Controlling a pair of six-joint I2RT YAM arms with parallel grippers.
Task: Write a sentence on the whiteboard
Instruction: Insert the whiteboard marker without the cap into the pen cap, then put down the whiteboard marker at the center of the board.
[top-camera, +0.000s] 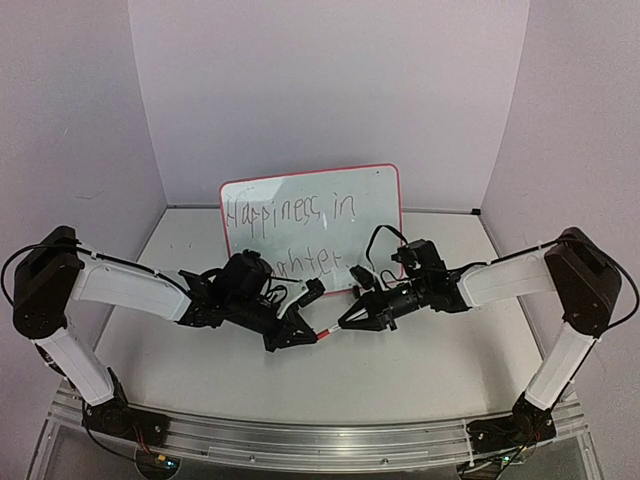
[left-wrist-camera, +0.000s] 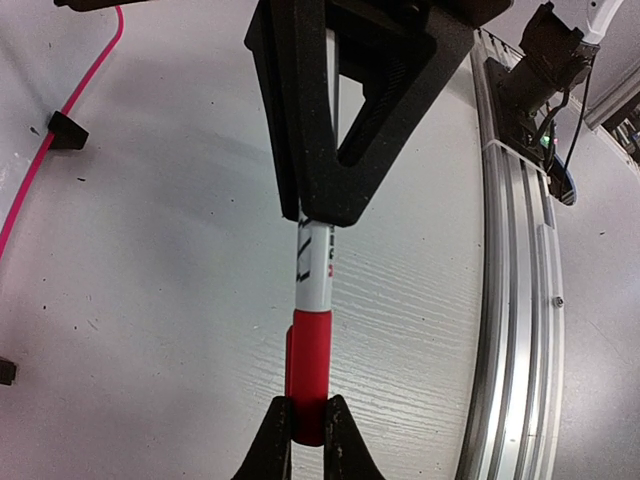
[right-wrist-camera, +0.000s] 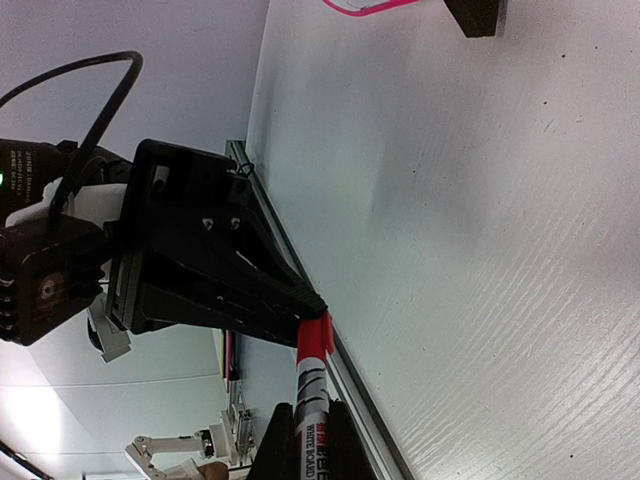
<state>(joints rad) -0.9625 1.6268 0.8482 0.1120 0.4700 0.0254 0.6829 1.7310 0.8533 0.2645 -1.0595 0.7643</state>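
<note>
The whiteboard (top-camera: 375, 245) stands upright at the back centre in its red frame. The sentence (top-camera: 290, 212) reads "Happiness in" on top, and the second line is partly hidden behind my left arm. In front of the board a marker (top-camera: 328, 333) hangs level between both grippers. My left gripper (left-wrist-camera: 308, 425) is shut on its red cap (left-wrist-camera: 311, 350). My right gripper (right-wrist-camera: 310, 425) is shut on the white barrel (right-wrist-camera: 310, 385), and the two grippers' tips nearly meet above the tabletop. Part of the board's red frame (left-wrist-camera: 60, 110) and a black foot (left-wrist-camera: 65, 130) show in the left wrist view.
An aluminium rail (top-camera: 320, 435) runs along the near table edge and carries both arm bases. Pale walls close in the table at the left, back and right. A black cable (top-camera: 385, 235) loops above my right wrist, close to the board.
</note>
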